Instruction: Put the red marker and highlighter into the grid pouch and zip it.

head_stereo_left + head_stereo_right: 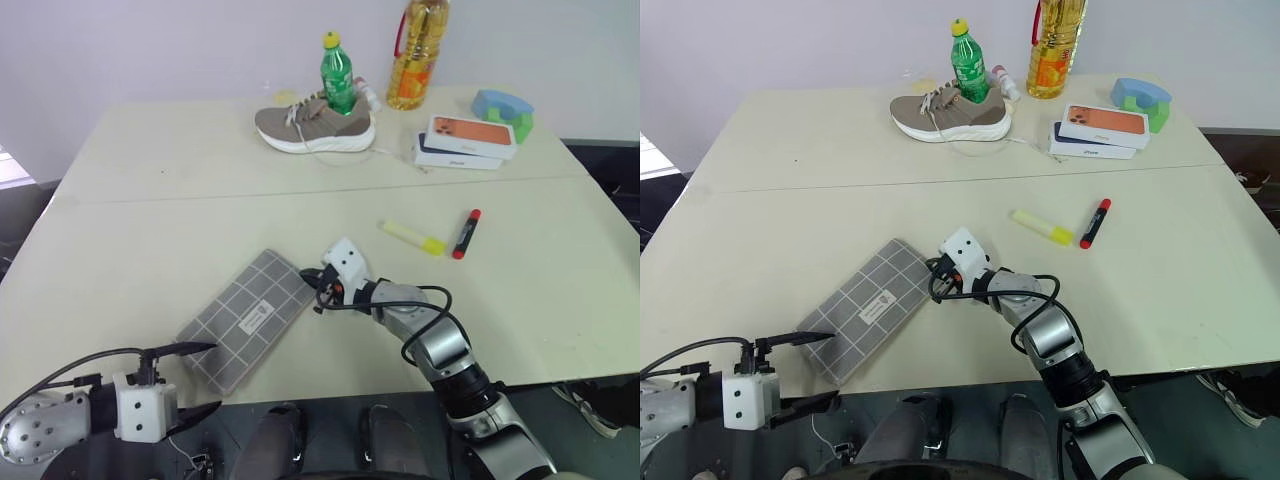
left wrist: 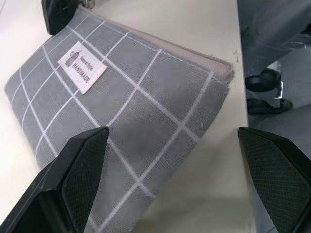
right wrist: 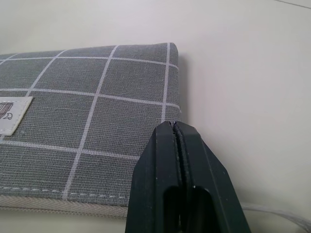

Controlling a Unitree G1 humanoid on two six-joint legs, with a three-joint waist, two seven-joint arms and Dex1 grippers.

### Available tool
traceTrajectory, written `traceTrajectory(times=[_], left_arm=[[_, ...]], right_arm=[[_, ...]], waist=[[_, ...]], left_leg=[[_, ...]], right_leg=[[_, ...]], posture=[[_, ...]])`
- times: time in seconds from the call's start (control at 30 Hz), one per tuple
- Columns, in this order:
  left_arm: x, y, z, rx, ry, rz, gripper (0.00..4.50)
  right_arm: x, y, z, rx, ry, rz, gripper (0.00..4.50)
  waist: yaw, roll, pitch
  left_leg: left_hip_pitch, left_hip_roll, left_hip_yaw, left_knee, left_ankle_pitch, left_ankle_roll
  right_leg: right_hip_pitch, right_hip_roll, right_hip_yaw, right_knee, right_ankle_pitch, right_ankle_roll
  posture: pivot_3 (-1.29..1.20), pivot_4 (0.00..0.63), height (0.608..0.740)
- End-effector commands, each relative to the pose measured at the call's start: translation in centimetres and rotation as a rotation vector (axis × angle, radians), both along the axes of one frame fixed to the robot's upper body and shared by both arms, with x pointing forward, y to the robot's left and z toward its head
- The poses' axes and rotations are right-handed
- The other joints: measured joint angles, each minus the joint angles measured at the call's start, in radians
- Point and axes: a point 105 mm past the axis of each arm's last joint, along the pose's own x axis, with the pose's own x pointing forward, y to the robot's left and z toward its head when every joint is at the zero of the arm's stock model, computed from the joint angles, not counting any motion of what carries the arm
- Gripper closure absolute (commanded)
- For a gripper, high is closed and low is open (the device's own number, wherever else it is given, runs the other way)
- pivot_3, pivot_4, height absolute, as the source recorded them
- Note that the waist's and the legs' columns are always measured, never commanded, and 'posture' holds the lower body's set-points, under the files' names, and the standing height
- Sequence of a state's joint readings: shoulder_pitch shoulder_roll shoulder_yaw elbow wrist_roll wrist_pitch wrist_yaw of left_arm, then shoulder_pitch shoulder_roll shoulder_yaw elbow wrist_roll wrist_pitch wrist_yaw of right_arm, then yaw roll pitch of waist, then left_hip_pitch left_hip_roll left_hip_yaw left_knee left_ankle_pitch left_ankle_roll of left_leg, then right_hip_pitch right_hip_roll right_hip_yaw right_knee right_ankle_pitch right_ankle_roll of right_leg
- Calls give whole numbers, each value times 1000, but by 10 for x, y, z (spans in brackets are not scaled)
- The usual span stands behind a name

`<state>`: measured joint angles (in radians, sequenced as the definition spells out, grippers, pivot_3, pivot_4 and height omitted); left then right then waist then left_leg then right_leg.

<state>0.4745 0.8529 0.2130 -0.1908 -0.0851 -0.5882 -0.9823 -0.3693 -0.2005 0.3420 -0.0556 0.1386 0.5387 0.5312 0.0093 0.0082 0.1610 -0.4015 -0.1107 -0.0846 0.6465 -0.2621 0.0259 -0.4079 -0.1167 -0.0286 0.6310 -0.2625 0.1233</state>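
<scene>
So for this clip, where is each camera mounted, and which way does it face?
Left eye view: head camera, looking forward and down over the table; both arms show.
Right eye view: its stereo twin, same scene.
Left wrist view: on the left wrist, facing the grid pouch corner between open left tool fingers.
Right wrist view: on the right wrist, facing the pouch's far end past the shut right tool.
Shared: all four show the pouch; the eye views also share the highlighter and red marker.

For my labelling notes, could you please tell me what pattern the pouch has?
The pouch is grey with a white grid, clearest in the left wrist view.
</scene>
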Motion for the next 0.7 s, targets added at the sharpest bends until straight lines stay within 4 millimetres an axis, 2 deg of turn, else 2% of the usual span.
traceTrajectory(times=[0.03, 0.2, 0.3, 0.53, 0.7], left_arm=[[11, 1, 1, 5, -36, 13, 0], [21, -13, 1, -58, -71, 15, 0], [21, -20, 0, -82, -76, 4, 823], [31, -27, 5, -130, -122, 9, 4390], [42, -28, 13, -239, -112, 112, 4454]], right_arm=[[-2, -3, -14, -29, 46, -28, 4457], [-1, -1, -13, -21, 39, -39, 4457], [0, -1, -11, -15, 36, -49, 4500], [7, -10, -5, -8, 28, -98, 4500], [20, -27, 15, 3, -37, -184, 4500]], waist=[[2, 0, 0], [-2, 0, 0], [-3, 0, 0], [2, 0, 0], [4, 0, 0]], left_leg=[[1, 0, 0, 0, 0, 0], [3, 0, 0, -1, 0, 0], [4, 0, 0, -1, 0, 0], [4, 0, 0, -1, 0, 0], [4, -1, 0, -1, 0, 0]], right_leg=[[1, 0, 0, 0, 0, 0], [3, 0, 0, 0, 0, 0], [3, 0, 0, 0, 0, 0], [3, 0, 0, 0, 0, 0], [3, 0, 0, 0, 0, 0]], posture=[[0, 150, 740], [0, 150, 740], [0, 150, 740], [0, 150, 740], [0, 150, 740]])
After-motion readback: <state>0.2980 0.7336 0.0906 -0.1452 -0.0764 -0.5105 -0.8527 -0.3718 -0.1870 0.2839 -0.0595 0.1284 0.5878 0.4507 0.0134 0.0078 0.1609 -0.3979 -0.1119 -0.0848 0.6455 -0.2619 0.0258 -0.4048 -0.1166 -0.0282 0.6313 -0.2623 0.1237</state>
